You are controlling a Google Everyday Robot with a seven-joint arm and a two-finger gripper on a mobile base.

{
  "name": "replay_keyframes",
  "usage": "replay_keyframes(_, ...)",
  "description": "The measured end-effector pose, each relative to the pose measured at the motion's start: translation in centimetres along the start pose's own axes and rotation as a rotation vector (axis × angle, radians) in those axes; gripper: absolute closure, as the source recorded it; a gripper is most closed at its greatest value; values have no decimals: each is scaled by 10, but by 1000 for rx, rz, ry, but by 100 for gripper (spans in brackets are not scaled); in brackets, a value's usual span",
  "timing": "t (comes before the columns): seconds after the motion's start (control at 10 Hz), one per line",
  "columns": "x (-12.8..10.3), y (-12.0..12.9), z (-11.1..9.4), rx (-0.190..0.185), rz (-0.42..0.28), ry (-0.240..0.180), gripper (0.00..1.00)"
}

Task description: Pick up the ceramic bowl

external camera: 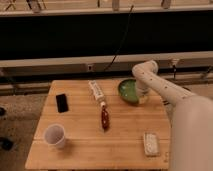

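Observation:
The ceramic bowl [127, 91] is round, glossy green with a darker rim. It sits at the far right of the wooden table [85, 150] and looks tipped, its inside facing left. My gripper [143, 96] is at the bowl's right rim, reaching down from the white arm [165, 90] that comes in from the right. The gripper's end is partly hidden against the bowl's edge.
A white paper cup [54, 136] stands at the front left. A black phone [62, 102] lies at the left, a white tube [96, 90] at the back middle, a red-brown bottle [105, 119] in the centre and a white packet [151, 143] at the front right. A railing runs behind the table.

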Motion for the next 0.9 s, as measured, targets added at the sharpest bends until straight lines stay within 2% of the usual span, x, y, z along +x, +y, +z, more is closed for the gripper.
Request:
replay_keyframes(0.1,0,0,-3,1,-1,4,100)
replay_keyframes(0.5,0,0,-49,36,-13,28,100)
replay_keyframes(0.9,-1,1,-74,55,-21,40,100)
